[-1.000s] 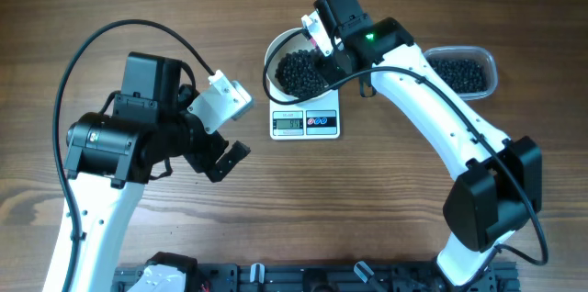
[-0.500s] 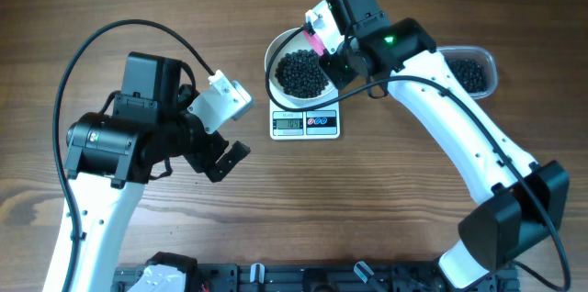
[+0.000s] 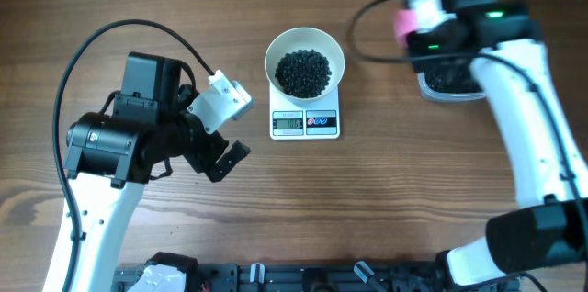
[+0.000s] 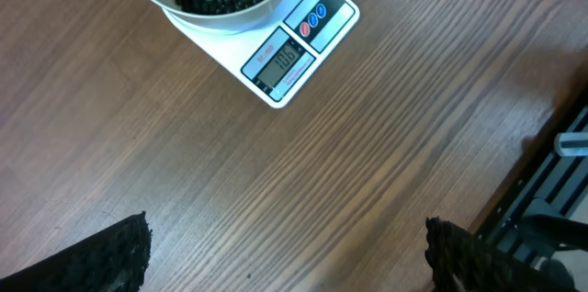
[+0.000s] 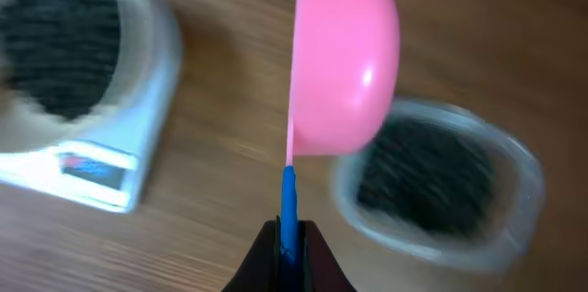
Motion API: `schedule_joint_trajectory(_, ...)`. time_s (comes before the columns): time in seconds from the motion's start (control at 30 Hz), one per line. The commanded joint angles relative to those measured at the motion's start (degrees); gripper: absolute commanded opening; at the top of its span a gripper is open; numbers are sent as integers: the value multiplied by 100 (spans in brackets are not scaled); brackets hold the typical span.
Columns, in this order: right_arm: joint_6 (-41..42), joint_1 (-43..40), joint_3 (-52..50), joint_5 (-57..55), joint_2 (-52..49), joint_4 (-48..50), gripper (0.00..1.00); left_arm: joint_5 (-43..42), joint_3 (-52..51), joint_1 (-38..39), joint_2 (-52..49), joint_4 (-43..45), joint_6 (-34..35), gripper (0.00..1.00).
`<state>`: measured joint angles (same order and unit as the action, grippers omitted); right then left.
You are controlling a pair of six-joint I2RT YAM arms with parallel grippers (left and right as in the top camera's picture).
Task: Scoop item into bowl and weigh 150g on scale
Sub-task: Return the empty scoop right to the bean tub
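Note:
The white bowl (image 3: pixel 272 53) stands on the scale (image 3: pixel 305 123) and holds a heap of dark beads, the item (image 3: pixel 303 72). My right gripper (image 5: pixel 288 237) is shut on the blue handle of a pink scoop (image 5: pixel 344 62). The scoop is turned on its side above the far-left rim of a clear tub (image 5: pixel 514 159) that holds more beads (image 5: pixel 423 177). The overhead view shows the scoop (image 3: pixel 404 24) well right of the bowl. My left gripper (image 4: pixel 285 241) hangs open over bare wood, left and in front of the scale (image 4: pixel 308 44), with nothing between its fingers.
The clear tub (image 3: pixel 428 90) sits at the back right, partly under the right arm. A black rack (image 3: pixel 303 278) runs along the table's front edge. A black cable loops above the left arm (image 3: pixel 119 136).
My right arm has swung right from over the bowl to the tub, carrying the pink scoop. The left arm has not moved.

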<state>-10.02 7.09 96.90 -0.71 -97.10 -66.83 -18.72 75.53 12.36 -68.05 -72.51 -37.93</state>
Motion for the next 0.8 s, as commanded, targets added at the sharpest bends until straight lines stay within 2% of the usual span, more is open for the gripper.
schedule_joint_trajectory(0.0, 94, -785, 70, -190, 87, -184, 4, -9, 66, -37, 0, 2, -105, 100)
schedule_joint_trajectory(0.13, -164, -1318, -282, -741, -76, -297, 4, -9, 66, -37, 0, 2, -105, 100)
schedule_joint_trajectory(0.23, -175, -1305, -758, -809, -146, -184, 4, -9, 66, -37, 0, 2, -105, 100)
schedule_joint_trajectory(0.47, 271, -1290, -1679, -1738, -175, 367, 4, -9, 66, -37, 0, 2, -105, 100)
schedule_joint_trajectory(0.77, 247, -1106, -1731, -2518, -929, 616, 4, -9, 66, -37, 0, 2, -107, 100)
